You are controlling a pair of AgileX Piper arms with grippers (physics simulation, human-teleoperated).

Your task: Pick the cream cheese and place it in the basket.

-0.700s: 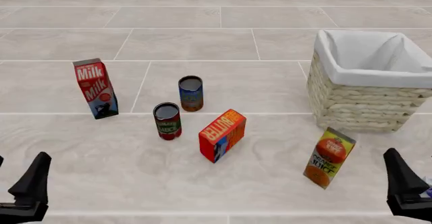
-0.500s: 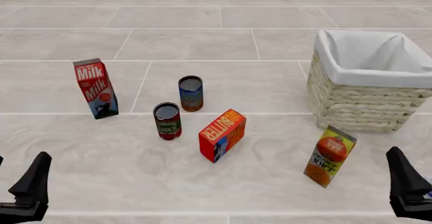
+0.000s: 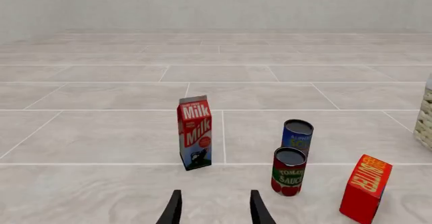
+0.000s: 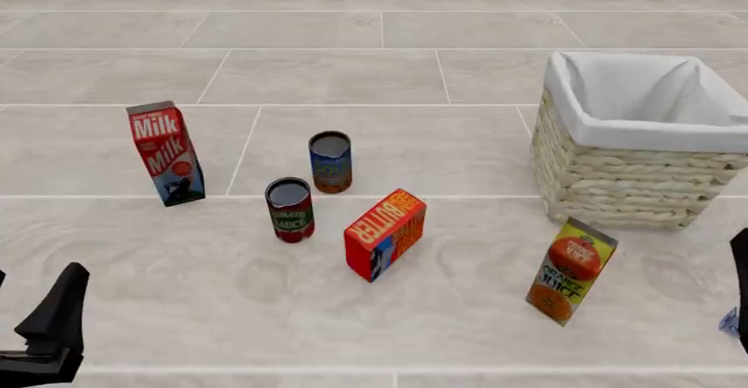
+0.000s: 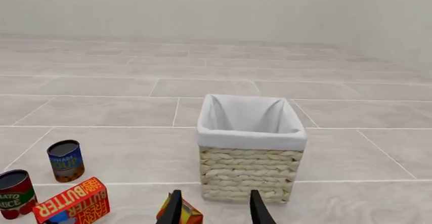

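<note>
The cream wicker basket with a white liner stands at the right; it also shows in the right wrist view. A small pale blue sliver at the front view's right edge may be the cream cheese; most of it is cut off. My right gripper is open and empty, facing the basket from well in front of it; only a dark edge of it shows in the front view. My left gripper is open and empty at the near left, short of the milk carton.
A milk carton, a blue can, a tomato sauce can and a red-orange butter box stand left of centre. A tilted orange juice carton stands in front of the basket, its top showing between my right fingers.
</note>
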